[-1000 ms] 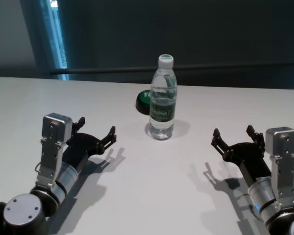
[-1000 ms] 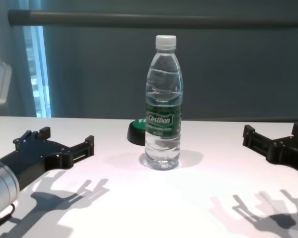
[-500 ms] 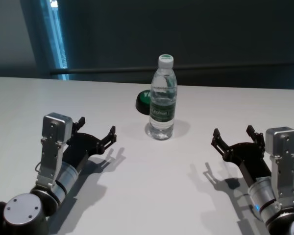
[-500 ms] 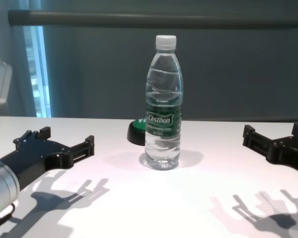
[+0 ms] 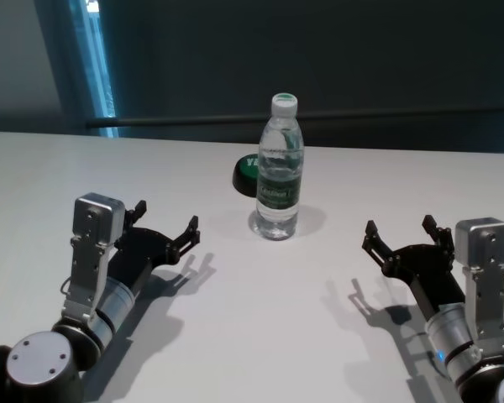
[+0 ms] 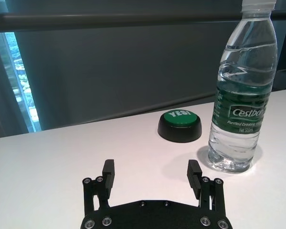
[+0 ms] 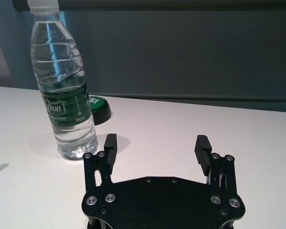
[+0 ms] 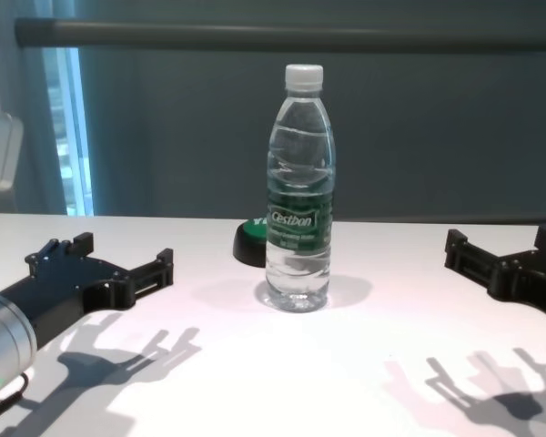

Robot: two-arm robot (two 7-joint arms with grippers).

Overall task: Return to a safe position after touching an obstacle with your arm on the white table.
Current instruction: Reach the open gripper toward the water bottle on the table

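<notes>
Bottle: [image 5: 280,168] upright mid-table [image 5: 260,336], a green button [image 5: 247,172] just behind it.
Left pincer: [image 5: 165,225] wide open, empty, low, apart from the bottle.
Right pincer: [image 5: 401,238] wide open, empty, well apart.
Step, judged: hold back; any retreat goes away from the bottle.

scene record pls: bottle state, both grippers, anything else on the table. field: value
obstacle: water bottle, upright, capped, mid-table
surface: white table
left gripper: open, empty, low over the table, to the bottle's left, clear of it
right gripper: open, empty, low over the table, to the bottle's right, clear of it
contact: none visible
other: black-and-green button marked YES, behind the bottle, apart from it
</notes>
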